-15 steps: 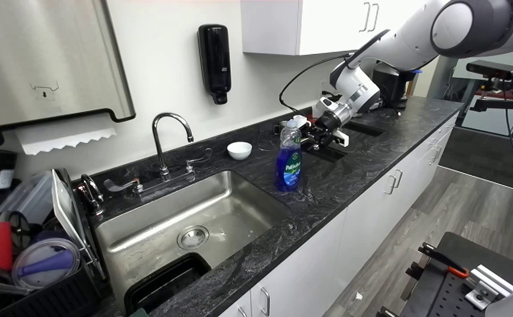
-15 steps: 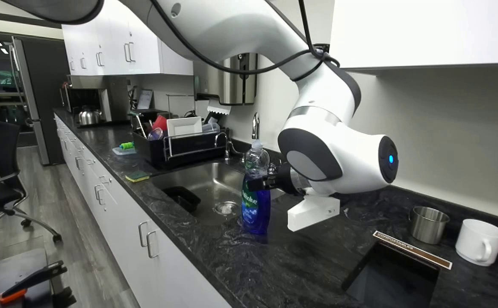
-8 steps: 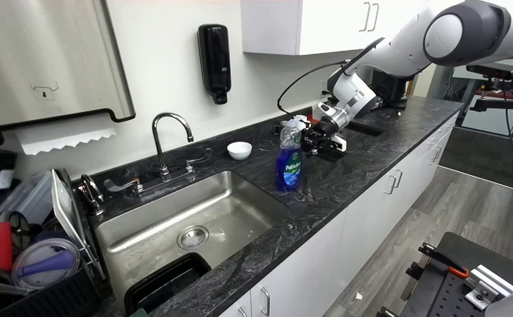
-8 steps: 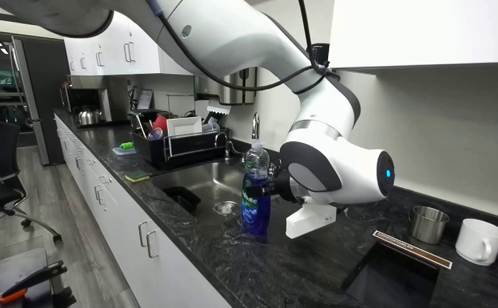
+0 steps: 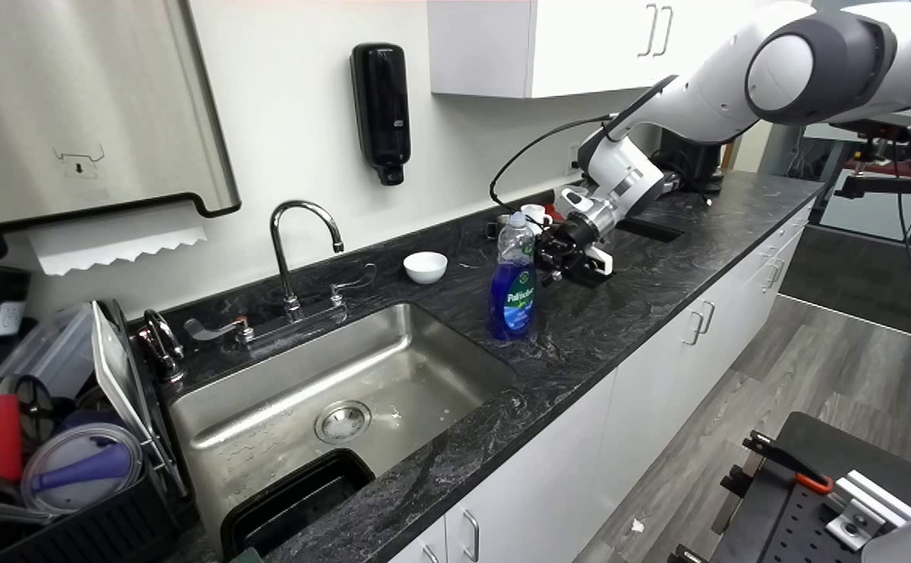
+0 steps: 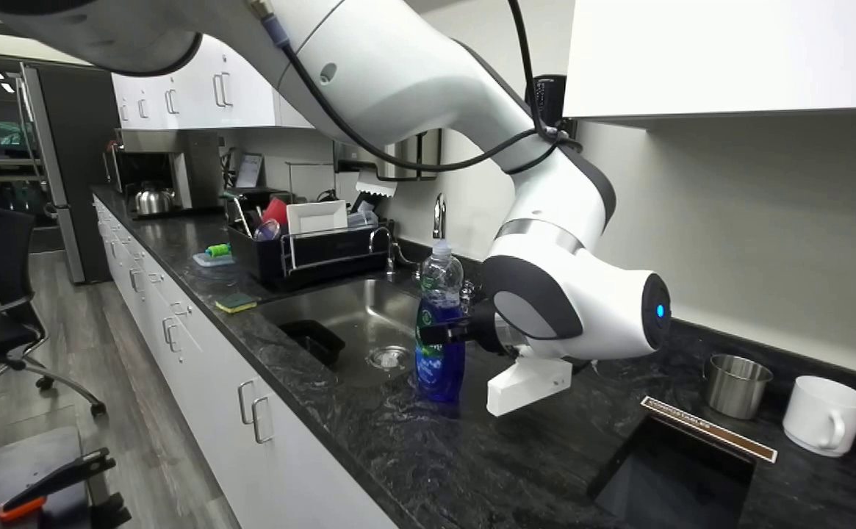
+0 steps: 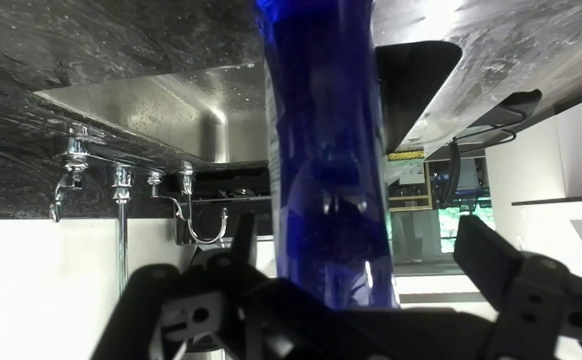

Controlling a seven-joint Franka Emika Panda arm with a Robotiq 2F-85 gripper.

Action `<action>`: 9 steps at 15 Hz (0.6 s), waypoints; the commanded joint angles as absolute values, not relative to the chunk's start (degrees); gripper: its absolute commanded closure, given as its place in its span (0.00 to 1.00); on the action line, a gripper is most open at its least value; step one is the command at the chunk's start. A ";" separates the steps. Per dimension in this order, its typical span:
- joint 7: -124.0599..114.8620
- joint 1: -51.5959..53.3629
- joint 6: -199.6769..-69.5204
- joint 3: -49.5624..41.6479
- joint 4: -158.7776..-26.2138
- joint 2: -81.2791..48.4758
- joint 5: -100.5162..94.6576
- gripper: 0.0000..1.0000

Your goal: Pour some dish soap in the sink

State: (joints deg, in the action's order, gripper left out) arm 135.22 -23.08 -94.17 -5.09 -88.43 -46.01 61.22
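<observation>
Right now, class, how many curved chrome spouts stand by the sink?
2: a tall spout behind the sink, between lever handles, and a smaller spout beside the dish rack. The rack may hide others.

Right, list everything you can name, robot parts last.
counter: 1, black, along wall
bottle: 1, blue, upright on counter
sink: 1, steel, in counter
tub: 1, black, in sink
faucets: 2, chrome, behind sink
bowl: 1, white, on counter
rack: 1, black, beside sink
dishes: several, mixed, in rack
sponge: 1, yellow and green, on counter
cup: 1, steel, on counter
mug: 1, white, beside cup
kettle: 1, steel, far along counter
dispensers: 2, black and steel, on wall
cabinets: several, white, above and below counter
chair: 1, black, on floor
arm: 1, mostly white, above counter
end effector: 1, black, open, at bottle
</observation>
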 commanded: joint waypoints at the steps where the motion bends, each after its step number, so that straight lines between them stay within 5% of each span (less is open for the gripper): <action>1: 136.33 -22.85 -93.21 -4.70 -87.50 -46.86 61.40 0.00; 9: 136.28 -21.66 -93.95 -4.46 -88.07 -47.09 61.37 0.00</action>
